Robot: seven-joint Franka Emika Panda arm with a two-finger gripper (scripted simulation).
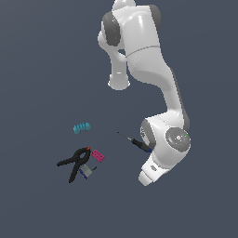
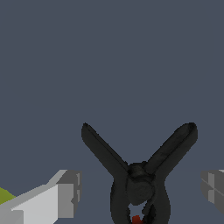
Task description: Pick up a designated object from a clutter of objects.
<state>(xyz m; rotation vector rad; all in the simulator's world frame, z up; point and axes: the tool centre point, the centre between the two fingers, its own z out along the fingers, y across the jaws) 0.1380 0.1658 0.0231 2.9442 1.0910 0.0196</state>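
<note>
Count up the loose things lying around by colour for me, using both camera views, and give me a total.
Black: 1, large clamp
Teal: 1, toothed piece
Pink: 1, brick
Blue-handled: 1, screwdriver
Yellow-green: 1, partly seen object
Grey-blue: 1, small item by the large clamp
Total: 6

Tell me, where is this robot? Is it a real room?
Probably not: it looks like a computer simulation. The ground is flat, plain grey, the robot arm looks smooth and drawn, and a black clamp lies there like a toy.
</note>
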